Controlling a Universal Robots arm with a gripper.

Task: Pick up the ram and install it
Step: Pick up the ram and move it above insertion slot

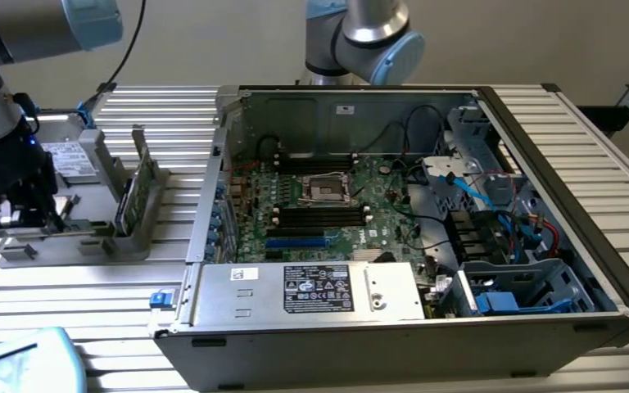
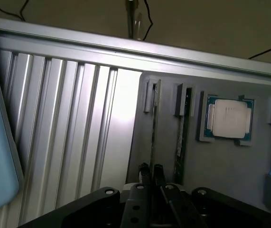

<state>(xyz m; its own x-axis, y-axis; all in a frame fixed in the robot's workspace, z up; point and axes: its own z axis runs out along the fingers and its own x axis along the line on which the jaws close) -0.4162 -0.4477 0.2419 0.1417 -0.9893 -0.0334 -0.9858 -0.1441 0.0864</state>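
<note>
big slatted bench (image 1: 609, 123) with an open pc case (image 1: 326, 348) on it. at the exterior view's left a grey holder (image 1: 42, 252), with the claw (image 2: 152, 173) low over it, fingers nearly pressed together, gripping a ram stick. the ram (image 2: 154, 126) is lifted out of its slot, in line with the claw, 1 more stick (image 2: 182, 135) just beside it, then a silver processor (image 2: 230, 118).

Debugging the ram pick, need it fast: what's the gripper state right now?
Gripper: shut, fingers nearly together, holding a ram stick; the other ram stick stands in the tray.
</note>
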